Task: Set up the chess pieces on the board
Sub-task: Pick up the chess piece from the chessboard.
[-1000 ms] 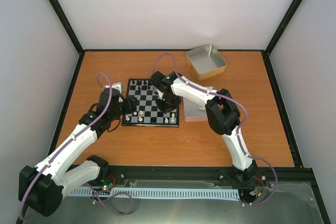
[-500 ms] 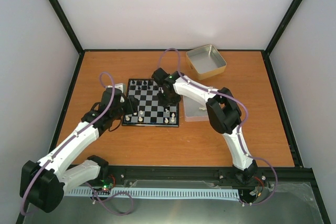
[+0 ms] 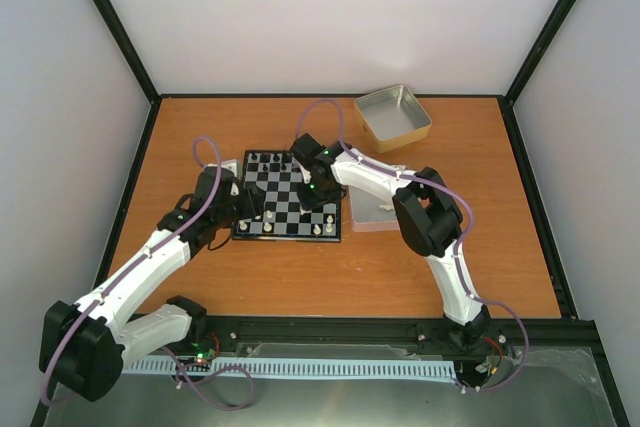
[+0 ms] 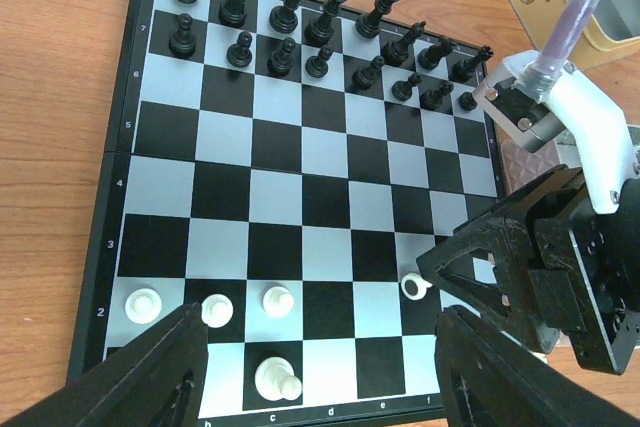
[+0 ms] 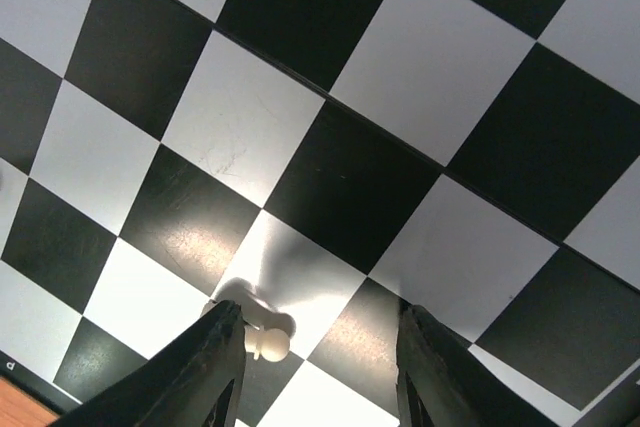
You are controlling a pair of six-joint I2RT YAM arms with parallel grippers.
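The board lies mid-table, with black pieces along its far rows. Several cream-white pieces stand on its near rows in the left wrist view. One white pawn lies on its side by the right gripper. In the right wrist view that pawn lies on the board close beside one finger. The right gripper is open and holds nothing. My left gripper is open and empty, hovering over the board's near edge. In the top view it is at the board's left side and the right gripper is over the right half.
An open metal tin sits at the back right. A second flat tin lies against the board's right edge, partly under the right arm. The orange table has black rails along its edges.
The right gripper shifted slightly over the board's right half, away and then back. The left arm crept a little toward the board. Nothing was picked up.
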